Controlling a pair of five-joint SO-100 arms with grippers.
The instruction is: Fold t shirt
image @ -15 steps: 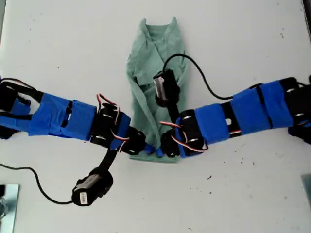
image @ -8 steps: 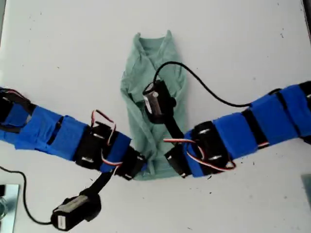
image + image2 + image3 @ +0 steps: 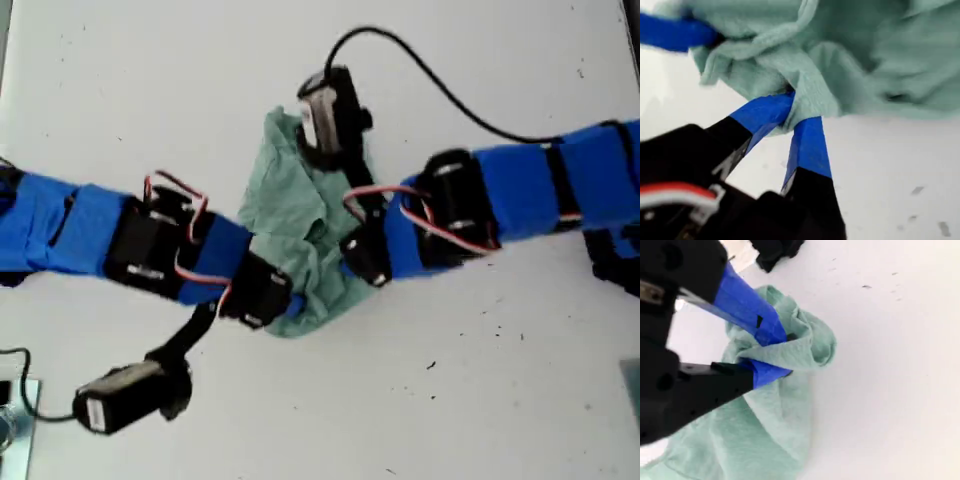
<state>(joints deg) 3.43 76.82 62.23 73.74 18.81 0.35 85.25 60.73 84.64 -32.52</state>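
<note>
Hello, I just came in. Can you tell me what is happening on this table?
Two blue-taped arms are folding a pale green t shirt on a white table. My first hand and my second hand are each shut on a bunch of the fabric. In the exterior view the arms reach in from both sides and meet over the shirt. The shirt is now bunched and crumpled between them, not lying flat, so the fold is not finished.

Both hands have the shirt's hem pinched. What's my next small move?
Probably open both hands and let go of the hem. My first hand and second hand each grip the t shirt, which is bunched mid-fold on the table.
</note>
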